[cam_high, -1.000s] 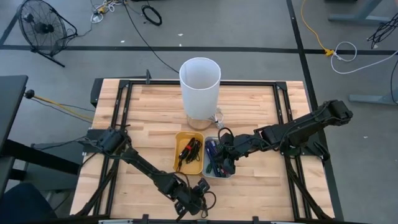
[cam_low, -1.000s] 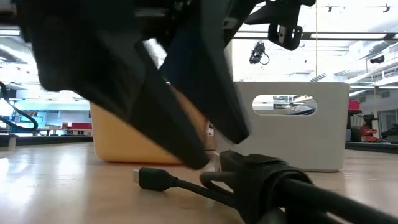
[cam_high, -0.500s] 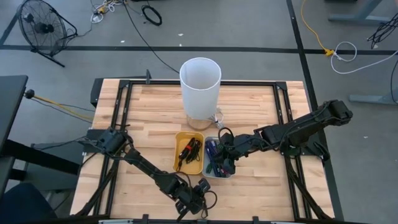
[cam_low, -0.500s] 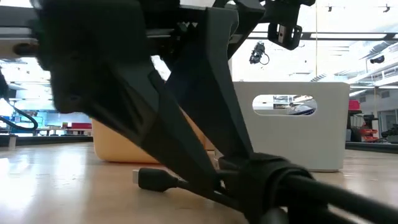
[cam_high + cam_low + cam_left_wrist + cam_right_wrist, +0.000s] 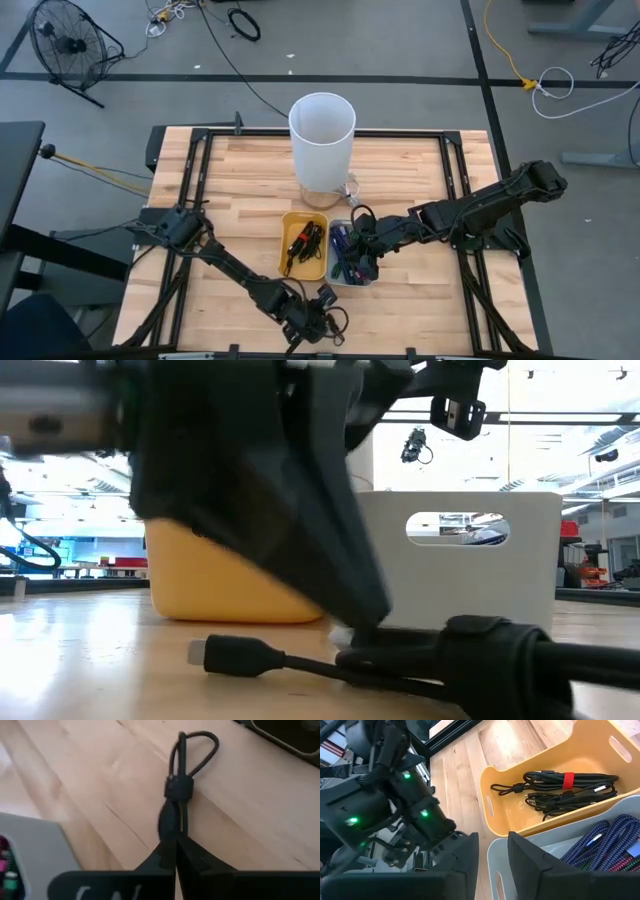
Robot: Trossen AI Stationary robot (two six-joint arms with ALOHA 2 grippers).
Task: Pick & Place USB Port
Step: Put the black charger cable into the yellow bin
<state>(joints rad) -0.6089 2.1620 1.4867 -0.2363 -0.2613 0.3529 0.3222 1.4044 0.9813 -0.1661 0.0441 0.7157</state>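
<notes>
Left pincer low near yellow bin, shut at black cable; right pincer spread above grey bin.

From table height, a big dark gripper fills the upper left and slopes down toward the middle, its tip coming down right at a black cable lying on the wooden table. The cable's plug end points left, and a thick black wrap bundles the cable on the right. The fingers look closed at the cable, though it's too close and blurred to be sure. Behind stand a yellow bin and, just beside it on the right, a grey bin with an oval handle slot. Beyond them lies a bright room with ceiling fixtures.
</notes>
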